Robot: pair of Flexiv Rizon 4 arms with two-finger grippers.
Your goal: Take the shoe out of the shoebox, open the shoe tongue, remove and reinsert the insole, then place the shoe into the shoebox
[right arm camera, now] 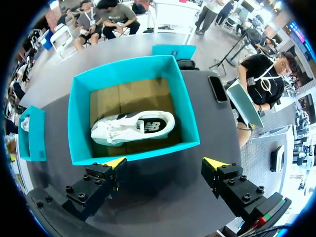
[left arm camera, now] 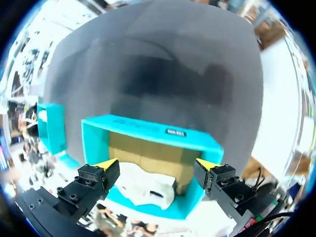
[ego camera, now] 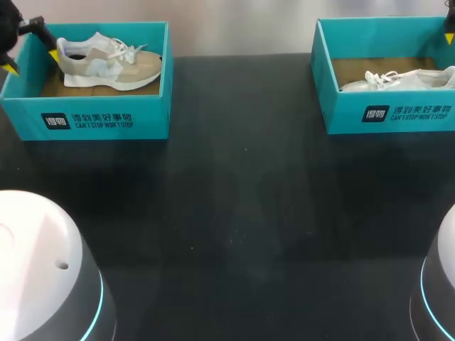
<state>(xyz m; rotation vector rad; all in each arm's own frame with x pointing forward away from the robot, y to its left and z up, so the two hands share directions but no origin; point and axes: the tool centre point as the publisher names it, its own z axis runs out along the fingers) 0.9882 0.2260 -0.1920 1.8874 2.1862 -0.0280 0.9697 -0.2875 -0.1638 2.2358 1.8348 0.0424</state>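
The surface (ego camera: 234,213) is a dark, matte black top. Two teal shoeboxes sit along its far edge, well apart from each other, one toward each far corner. At the near corners rise the rounded white arm bases (ego camera: 43,270), each ringed with a thin blue light.

The left shoebox (ego camera: 99,117) is open and has a brown cardboard floor. In it a beige shoe (ego camera: 106,64) with white panels stands upright on its sole. Its heel is toward the box's outer end and its white laces lie loose over the tongue. The left gripper (ego camera: 32,61) hangs at that outer end. Its fingers (left arm camera: 106,170) are spread wide and have hold of nothing. One yellow tip is just beside the heel and the other is out past the box wall. From the left wrist view the pale heel end of the shoe lies below and between the open fingers, and I cannot tell whether either one touches it.

The right shoebox (ego camera: 387,114) is open too. It holds a white shoe (right arm camera: 133,127) standing upright on its sole on the cardboard, set somewhat diagonally across the box floor. The right gripper (right arm camera: 165,162) hovers above the box's near wall. Its fingers (right arm camera: 217,170) are wide apart and grip nothing, well clear of the shoe. In the head view only a yellow tip of it shows at the far corner.
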